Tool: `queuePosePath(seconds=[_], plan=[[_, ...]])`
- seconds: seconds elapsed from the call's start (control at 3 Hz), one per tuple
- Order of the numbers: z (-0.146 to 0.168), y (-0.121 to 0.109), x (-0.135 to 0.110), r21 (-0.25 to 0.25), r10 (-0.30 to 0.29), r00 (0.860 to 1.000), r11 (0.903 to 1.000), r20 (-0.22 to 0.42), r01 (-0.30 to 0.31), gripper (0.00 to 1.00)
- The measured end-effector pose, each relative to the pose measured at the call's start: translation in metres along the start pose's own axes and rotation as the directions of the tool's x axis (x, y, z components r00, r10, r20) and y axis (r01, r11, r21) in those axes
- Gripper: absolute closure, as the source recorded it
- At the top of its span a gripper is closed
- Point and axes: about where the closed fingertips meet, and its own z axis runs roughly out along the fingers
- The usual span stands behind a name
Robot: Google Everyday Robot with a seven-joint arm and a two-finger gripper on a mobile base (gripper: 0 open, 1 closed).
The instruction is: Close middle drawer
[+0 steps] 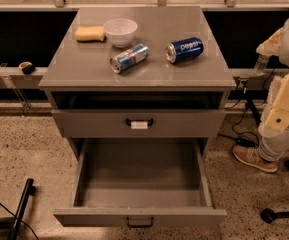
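Middle drawer (140, 176) is pulled far out below the labelled drawer (94, 124). Its box is empty, its front sits at the frame's lower edge, and its black handle (140, 222) is centred. Right gripper is in view at the right edge, open.

Judgement: closing not yet begun.

Risks:
- A push landing off-centre on the front could rack the drawer and jam it part way.
- A hard shove would slam it and jolt the cabinet. Silver can (129, 57) and blue can (185, 49) lie on their sides on the top (74, 69) and may roll off.
- Contact too high would hit the labelled drawer instead.
- A shoe (254, 158) stands near the cabinet's right side, apart from the drawer.
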Motion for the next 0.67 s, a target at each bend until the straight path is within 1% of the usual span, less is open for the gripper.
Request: queuePosePath(seconds=[0.33, 0.67], plan=[[0.003, 0.0, 0.001, -0.002, 0.0, 1.0, 1.0, 0.002, 0.0, 0.0], [0.059, 0.008, 0.013, -0.05, 0.005, 0.999, 0.9987, 0.045, -0.003, 0.0]])
